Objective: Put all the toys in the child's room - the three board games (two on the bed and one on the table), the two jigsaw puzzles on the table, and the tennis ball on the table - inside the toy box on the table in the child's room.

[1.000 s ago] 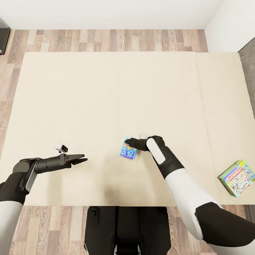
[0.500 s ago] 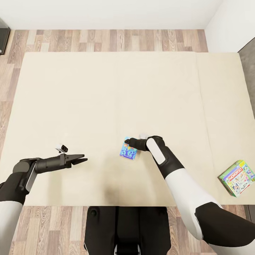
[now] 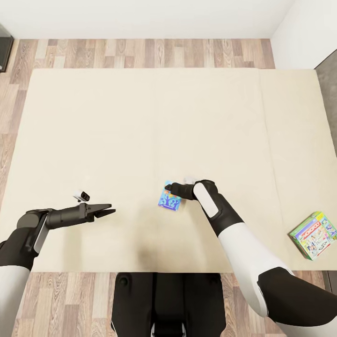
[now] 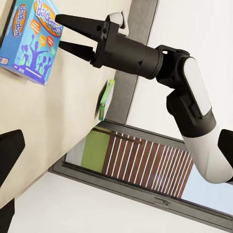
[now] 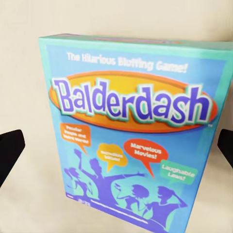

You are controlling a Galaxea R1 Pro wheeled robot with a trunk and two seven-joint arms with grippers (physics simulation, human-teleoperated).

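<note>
Two board games lie on the cream bed point(image 3: 140, 117): a green Monopoly box point(image 3: 314, 235) near its right edge; a blue Balderdash box point(image 3: 169, 200) mid-bed, the spread right gripper point(image 3: 167, 189) just over it; left gripper point(image 3: 110, 209) parted, empty.

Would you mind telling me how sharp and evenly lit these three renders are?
Head view: flat, even light, crisp, with a faint soft shadow on the bed near the robot. Right wrist view: the Balderdash box is slightly soft, its small print blurred. Left wrist view: sharp, the right claw dark against bright surroundings.
</note>
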